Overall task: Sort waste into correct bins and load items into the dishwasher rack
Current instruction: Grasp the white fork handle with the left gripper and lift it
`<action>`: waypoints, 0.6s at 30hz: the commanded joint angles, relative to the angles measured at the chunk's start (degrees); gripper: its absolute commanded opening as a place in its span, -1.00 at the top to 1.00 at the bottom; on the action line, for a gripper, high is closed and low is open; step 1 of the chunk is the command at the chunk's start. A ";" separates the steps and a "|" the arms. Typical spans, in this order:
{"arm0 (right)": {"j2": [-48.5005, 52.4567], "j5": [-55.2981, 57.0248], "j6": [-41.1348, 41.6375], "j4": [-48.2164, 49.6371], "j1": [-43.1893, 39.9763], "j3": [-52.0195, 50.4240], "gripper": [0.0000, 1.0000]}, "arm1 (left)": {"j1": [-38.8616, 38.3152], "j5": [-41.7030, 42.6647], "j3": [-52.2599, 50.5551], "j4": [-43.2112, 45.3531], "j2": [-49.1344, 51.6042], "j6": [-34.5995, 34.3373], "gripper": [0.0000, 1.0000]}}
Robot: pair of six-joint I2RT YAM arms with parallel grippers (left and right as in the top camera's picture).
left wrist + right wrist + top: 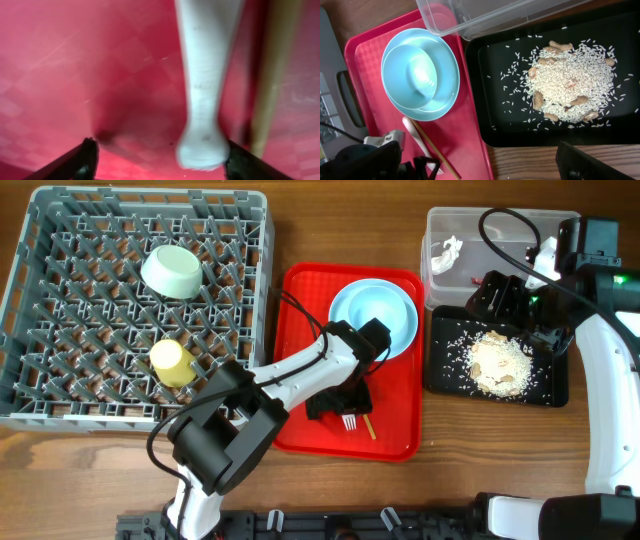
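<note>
Currently the step in hand looks like picking up the fork for loading. Far to the left of the left claw (338,405) sits the large square grey plastic pegged rack (30,310), already holding a pale green bowl (171,271) and a yellow cup (172,361). The left claw is down on the flat red plastic tray (300,290), its fingers (86,159) spread and released, gripping nothing. Between them lies the handle of the white plastic fork (204,95), nearer one finger; just past that finger lies a thin wooden stick (272,75). Beyond the claw, on the same tray, a light blue bowl (412,75) rests in a light blue plate (451,80). Further right, near the right claw (515,308), stand the clear rectangular plastic tub (440,225) holding a crumpled white tissue (450,250), and the shallow black tray (490,60) of whitish rice-like scraps (570,82). The right claw is wide open. Next, I judge, the left fingers should close on the handle alone, missing the stick, then lift towards the rack.
</note>
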 commanded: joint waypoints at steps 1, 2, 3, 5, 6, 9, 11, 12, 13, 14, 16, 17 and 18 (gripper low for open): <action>-0.63 -0.76 -0.55 -0.13 -0.17 0.17 -0.99 | -0.20 -2.45 -2.01 1.07 1.14 -0.37 -0.31; -0.63 -0.76 -0.55 -0.17 -0.17 0.17 -0.99 | -0.20 -2.45 -2.01 1.25 1.14 -0.37 -0.27; -0.63 -0.79 -0.52 -0.26 -0.20 0.17 -0.99 | -0.20 -2.45 -2.01 1.25 1.14 -0.37 -0.25; -0.63 -0.76 -0.55 -0.33 -0.20 0.17 -0.99 | -0.20 -2.47 -2.01 1.33 1.14 -0.37 -0.18; -0.63 -0.76 -0.55 -0.33 -0.17 0.17 -0.99 | -0.20 -2.47 -2.01 1.55 1.14 -0.37 -0.15; -0.63 -0.79 -0.55 -0.44 -0.17 0.17 -0.99 | -0.20 -2.45 -2.01 2.34 1.14 -0.37 -0.03; -0.63 -0.79 -0.52 -0.52 -0.17 0.17 -1.00 | -0.20 -2.45 -2.01 2.69 1.14 -0.37 -0.03; -0.63 -0.79 -0.50 -0.55 -0.17 0.17 -0.99 | -0.20 -2.45 -2.01 2.78 1.14 -0.37 0.02; -0.63 -0.79 -0.50 -0.55 -0.17 0.17 -0.99 | -0.20 -2.45 -2.01 2.95 1.14 -0.35 0.08; -0.63 -0.79 -0.48 -0.57 -0.17 0.17 -0.99 | -0.20 -2.47 -2.01 3.02 1.14 -0.37 0.10; -0.63 -0.79 -0.48 -0.74 -0.17 0.17 -0.99 | -0.20 -2.45 -2.01 3.23 1.14 -0.37 0.13; -0.63 -0.79 -0.46 -0.81 -0.17 0.17 -0.99 | -0.20 -2.45 -2.01 3.34 1.14 -0.37 0.15; -0.63 -0.79 -0.24 -0.85 -0.17 0.17 -0.99 | -0.20 -2.45 -2.01 3.37 1.14 -0.37 0.16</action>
